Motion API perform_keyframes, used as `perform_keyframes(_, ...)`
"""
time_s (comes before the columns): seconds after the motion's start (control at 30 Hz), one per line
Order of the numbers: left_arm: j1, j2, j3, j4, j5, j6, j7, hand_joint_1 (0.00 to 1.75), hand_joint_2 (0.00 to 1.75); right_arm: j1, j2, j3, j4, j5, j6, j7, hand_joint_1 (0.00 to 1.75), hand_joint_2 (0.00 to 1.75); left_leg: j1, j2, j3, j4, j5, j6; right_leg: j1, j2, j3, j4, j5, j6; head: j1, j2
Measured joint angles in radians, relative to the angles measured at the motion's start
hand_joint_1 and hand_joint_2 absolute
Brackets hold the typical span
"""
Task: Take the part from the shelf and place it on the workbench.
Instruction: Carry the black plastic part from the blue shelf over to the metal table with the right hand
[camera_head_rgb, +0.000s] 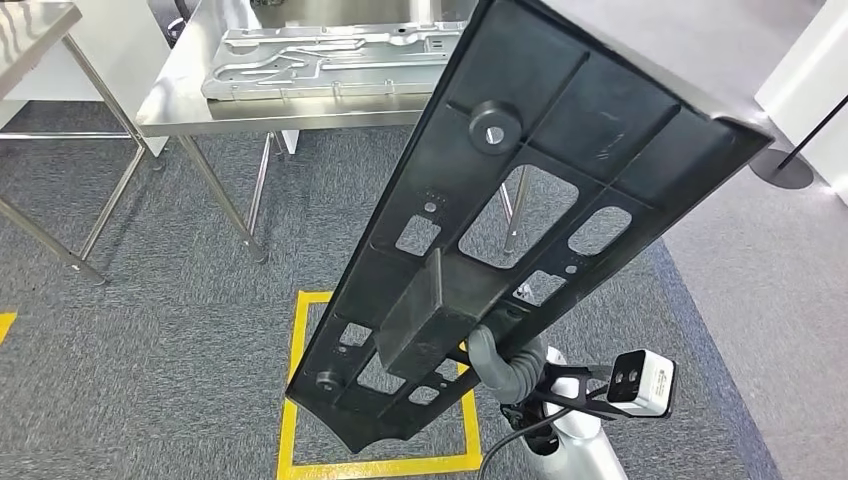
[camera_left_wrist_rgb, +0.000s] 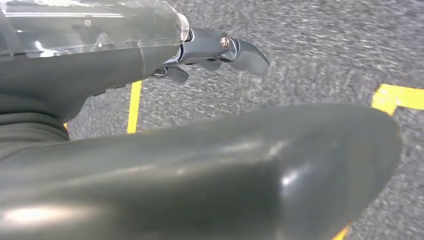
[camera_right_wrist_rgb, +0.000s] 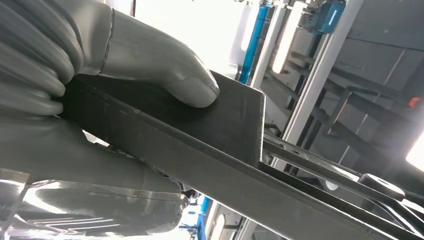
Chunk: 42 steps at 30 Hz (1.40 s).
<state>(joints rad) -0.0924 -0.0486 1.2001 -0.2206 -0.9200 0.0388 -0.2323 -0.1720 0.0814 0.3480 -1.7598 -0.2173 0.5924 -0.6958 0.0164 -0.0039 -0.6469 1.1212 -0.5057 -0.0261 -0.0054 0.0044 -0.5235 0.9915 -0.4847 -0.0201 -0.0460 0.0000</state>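
1. While the workbench (camera_head_rgb: 190, 105) lies ahead across the grey carpet, the part (camera_head_rgb: 520, 200), a long black ribbed panel with cut-outs, is already off the shelf and up in the air, tilted, its far end pointing toward the bench.
2. Its long side edge is gripped by the right hand (camera_right_wrist_rgb: 75, 100): the thumb (camera_right_wrist_rgb: 170, 75) presses on a flat black tab of the panel and the other fingers close underneath, so the panel is pinched firmly.
3. The left hand (camera_left_wrist_rgb: 220, 50) hangs over the carpet near a yellow floor line (camera_left_wrist_rgb: 134, 105); its fingers are open with nothing in them.
4. A silver metal plate (camera_head_rgb: 330, 60) already lies on the bench.
5. Judged from this, the pick is done; the approach and setting the panel down are left.
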Motion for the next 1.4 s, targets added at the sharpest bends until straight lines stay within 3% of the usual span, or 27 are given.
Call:
perform_keyframes(0.03,0.000,0.000,0.000,0.000,-0.001,0.000,0.000,0.00,0.00,0.001,0.001,-0.001,-0.002,0.000,-0.001,0.000,1.75,1.75,-0.002,0.001,0.015,-0.055,0.044,0.005,0.001,0.000,0.011,0.001,-0.009,0.004,0.000,0.000)
perform_keyframes(0.1,0.000,0.000,0.000,0.000,-0.001,0.001,0.001,0.00,0.00,0.002,0.002,-0.003,-0.010,-0.001,-0.004,0.001,1.75,1.75,-0.006,0.003,0.029,-0.102,0.081,0.021,0.003,0.001,0.019,0.000,-0.023,0.016,0.000,0.000)
perform_keyframes(0.2,-0.001,0.000,0.000,0.000,-0.002,0.002,0.002,0.00,0.00,0.005,0.004,-0.009,-0.028,-0.003,-0.004,0.001,1.75,1.75,-0.008,0.001,0.036,-0.105,0.079,0.039,0.002,0.001,0.027,-0.004,-0.034,0.032,0.000,0.000)
perform_keyframes(0.27,-0.001,-0.001,0.000,0.000,-0.002,0.002,0.003,0.00,0.00,0.008,0.005,-0.016,-0.043,-0.006,0.000,0.000,1.75,1.75,-0.006,0.000,0.044,-0.109,0.076,0.049,0.001,0.000,0.019,0.024,-0.051,0.041,0.000,0.000)
perform_keyframes(0.33,-0.002,-0.001,0.000,0.000,-0.002,0.001,0.002,0.00,0.00,0.015,0.006,-0.024,-0.056,-0.009,0.005,0.000,1.75,1.75,-0.006,0.000,0.053,-0.111,0.068,0.060,-0.001,0.000,-0.042,0.136,-0.098,0.049,0.000,0.000)
perform_keyframes(0.4,-0.001,-0.001,0.000,0.000,-0.002,0.001,0.001,0.00,0.00,0.025,0.006,-0.031,-0.061,-0.011,0.013,0.000,1.75,1.75,-0.008,0.000,0.062,-0.111,0.057,0.065,-0.001,0.000,-0.139,0.280,-0.139,0.051,0.000,0.000)
perform_keyframes(0.43,-0.001,-0.001,0.000,0.000,-0.002,0.001,0.000,0.00,0.00,0.029,0.006,-0.035,-0.062,-0.011,0.016,0.000,1.75,1.75,-0.010,-0.001,0.069,-0.111,0.051,0.066,-0.001,0.000,-0.171,0.314,-0.134,0.049,0.000,0.000)
perform_keyframes(0.47,0.000,-0.001,0.000,0.000,-0.002,0.001,0.000,0.00,0.00,0.032,0.006,-0.038,-0.063,-0.011,0.017,0.000,1.75,1.75,-0.013,-0.002,0.078,-0.111,0.044,0.067,0.001,0.000,-0.182,0.305,-0.106,0.045,0.000,0.000)
perform_keyframes(0.5,0.000,-0.001,0.000,0.000,-0.002,0.001,0.000,0.00,0.00,0.033,0.006,-0.041,-0.065,-0.011,0.017,0.000,1.75,1.75,-0.015,-0.003,0.089,-0.111,0.037,0.068,0.003,0.000,-0.171,0.257,-0.061,0.038,0.000,0.000)
perform_keyframes(0.57,0.000,-0.005,0.000,0.000,-0.002,0.001,0.000,0.00,0.00,0.034,0.007,-0.043,-0.070,-0.011,0.018,0.000,1.75,1.75,-0.021,-0.004,0.110,-0.112,0.021,0.066,0.013,-0.001,-0.122,0.112,0.030,0.014,0.000,0.000)
perform_keyframes(0.63,-0.001,-0.009,0.000,0.000,-0.002,0.001,0.000,0.00,0.00,0.033,0.008,-0.045,-0.074,-0.012,0.018,0.000,1.75,1.75,-0.023,-0.005,0.120,-0.114,0.008,0.059,0.023,-0.004,-0.092,0.028,0.060,-0.003,0.000,0.000)
perform_keyframes(0.7,-0.003,-0.010,0.000,0.000,-0.003,0.001,0.000,0.00,0.00,0.033,0.008,-0.045,-0.078,-0.011,0.018,0.000,1.75,1.75,-0.021,-0.003,0.125,-0.120,0.001,0.049,0.025,-0.004,-0.085,0.015,0.053,-0.005,0.000,0.000)
perform_keyframes(0.8,-0.006,-0.006,0.000,0.000,-0.006,0.000,-0.003,0.00,0.00,0.034,0.011,-0.047,-0.085,-0.005,0.014,0.000,1.75,1.75,-0.023,-0.001,0.126,-0.088,-0.025,0.035,0.012,-0.002,-0.056,-0.013,0.057,-0.006,0.000,0.000)
perform_keyframes(0.83,-0.006,-0.005,0.000,0.000,-0.008,-0.001,-0.004,0.00,0.00,0.036,0.012,-0.047,-0.086,-0.004,0.014,0.000,1.75,1.75,-0.020,-0.001,0.104,-0.038,-0.048,0.029,0.008,-0.003,-0.046,-0.020,0.057,-0.006,-0.001,0.000)
perform_keyframes(0.9,-0.005,-0.005,0.000,0.000,-0.011,-0.001,-0.004,0.00,0.00,0.040,0.013,-0.047,-0.087,-0.002,0.014,0.000,1.75,1.75,-0.012,-0.001,0.024,0.098,-0.099,0.017,0.008,-0.005,-0.034,-0.022,0.047,-0.008,-0.001,0.000)
perform_keyframes(0.93,-0.003,-0.005,0.000,0.000,-0.010,-0.001,-0.004,0.00,0.00,0.044,0.013,-0.048,-0.087,-0.002,0.015,0.000,1.75,1.75,-0.008,0.000,-0.011,0.146,-0.105,0.011,0.007,-0.005,-0.028,-0.021,0.041,-0.007,-0.001,0.000)
perform_keyframes(0.97,-0.001,-0.004,0.000,0.000,-0.010,-0.001,-0.004,0.00,0.00,0.048,0.013,-0.048,-0.087,-0.002,0.015,0.000,1.75,1.75,-0.004,0.000,-0.030,0.156,-0.090,0.006,0.006,-0.004,-0.022,-0.020,0.034,-0.004,-0.001,0.000)
perform_keyframes(1.0,0.000,-0.004,0.000,0.000,-0.010,-0.002,-0.004,0.00,0.00,0.050,0.013,-0.048,-0.087,-0.003,0.015,0.000,1.75,1.75,-0.001,0.000,-0.028,0.126,-0.055,0.002,0.003,-0.003,-0.015,-0.018,0.027,-0.001,-0.001,0.000)
perform_keyframes(1.07,0.000,-0.003,0.000,0.000,-0.009,-0.003,-0.005,0.00,0.00,0.052,0.013,-0.048,-0.087,-0.003,0.017,0.000,1.75,1.75,0.005,0.001,0.018,-0.006,0.031,-0.003,-0.001,-0.002,0.002,-0.012,0.009,0.008,-0.001,0.000)
perform_keyframes(1.13,0.000,-0.004,0.000,0.000,-0.009,-0.004,-0.007,0.00,0.00,0.052,0.014,-0.048,-0.087,0.000,0.019,0.001,1.75,1.75,0.004,0.000,0.056,-0.096,0.066,0.007,0.000,-0.001,0.011,-0.005,-0.007,0.021,-0.001,0.000)
perform_keyframes(1.23,0.000,-0.005,0.000,0.000,-0.010,-0.004,-0.007,0.00,0.00,0.051,0.017,-0.048,-0.091,0.004,0.020,0.001,1.75,1.75,0.000,-0.002,0.062,-0.104,0.057,0.034,0.001,0.001,0.014,-0.005,-0.017,0.039,-0.001,0.000)
perform_keyframes(1.3,-0.001,-0.005,0.000,0.000,-0.011,-0.004,-0.007,0.00,0.00,0.050,0.019,-0.049,-0.097,0.000,0.021,0.001,1.75,1.75,0.001,-0.002,0.069,-0.108,0.053,0.047,-0.002,0.000,0.005,0.024,-0.035,0.049,-0.001,0.000)
perform_keyframes(1.33,-0.001,-0.005,0.000,0.000,-0.011,-0.004,-0.008,0.00,0.00,0.050,0.019,-0.050,-0.099,-0.005,0.021,0.000,1.75,1.75,0.002,-0.001,0.073,-0.110,0.051,0.052,-0.003,-0.001,-0.019,0.071,-0.057,0.053,-0.001,0.000)
perform_keyframes(1.4,-0.003,-0.004,0.000,0.000,-0.012,-0.004,-0.008,0.00,0.00,0.053,0.019,-0.053,-0.101,-0.016,0.024,0.000,1.75,1.75,0.001,0.002,0.078,-0.111,0.044,0.059,-0.004,-0.002,-0.103,0.213,-0.110,0.058,-0.001,0.000)
